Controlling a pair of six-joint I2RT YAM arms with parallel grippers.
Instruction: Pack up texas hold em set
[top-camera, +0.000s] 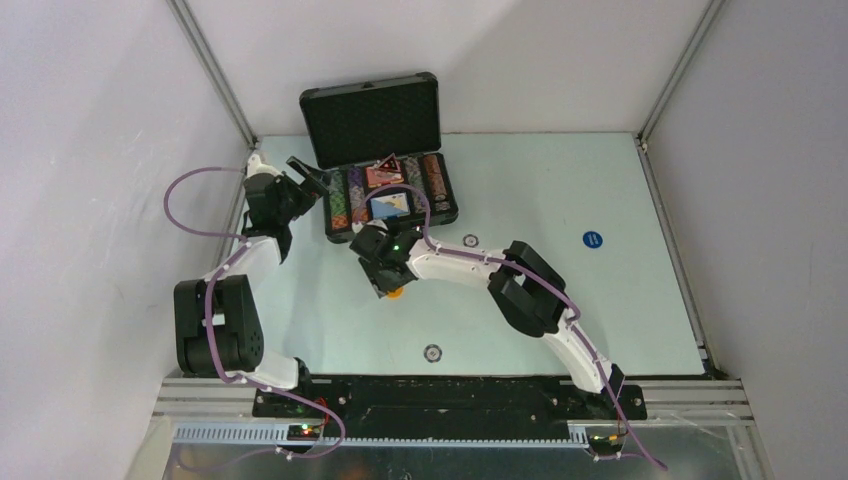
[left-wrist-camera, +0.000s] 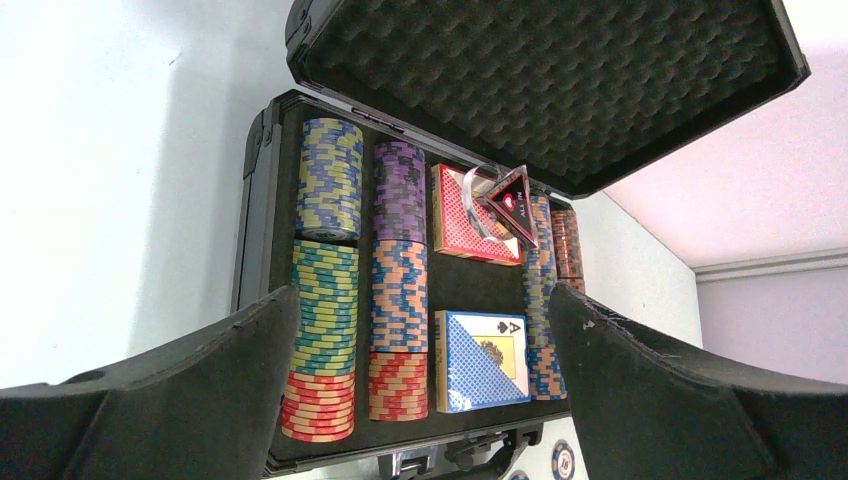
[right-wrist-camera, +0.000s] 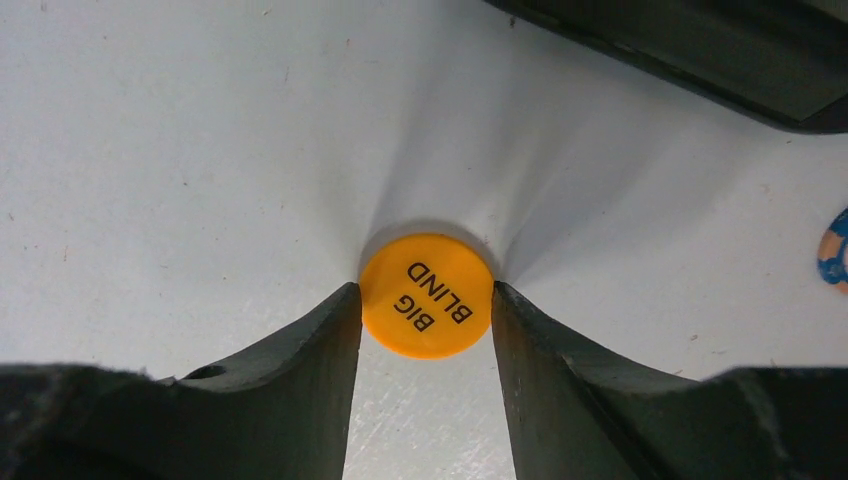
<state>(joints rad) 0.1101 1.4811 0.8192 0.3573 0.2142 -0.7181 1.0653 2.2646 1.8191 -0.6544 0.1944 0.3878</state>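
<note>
Right tool (right-wrist-camera: 424, 292) pinches the orange button (right-wrist-camera: 427, 310) by its rim, flat on the bench (right-wrist-camera: 150, 150) between its jaws, a grip suited to lifting it. Left tool (left-wrist-camera: 422, 295), spread and empty, faces the open case (left-wrist-camera: 262, 170) just ahead, chips (left-wrist-camera: 328, 180) already seated.

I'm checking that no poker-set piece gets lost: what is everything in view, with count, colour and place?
Hard foam-lined briefcase: one, black, open at the far side of the table.
Rows of poker chips: several, multicoloured, inside the briefcase.
Patterned card deck: one, red, far middle slot.
Triangular marker: one, dark with red, atop the red deck.
Ace-faced card deck: one, blue, near middle slot.
Round BIG BLIND button: one, orange, on the table before the briefcase.
Round disc: one, blue, table's right side.
Small ringed discs: three, pale, on the table before the briefcase.
Left gripper: one, black, fingers open, at the briefcase's left end.
Right gripper: one, black, fingers against both sides of the button.
</note>
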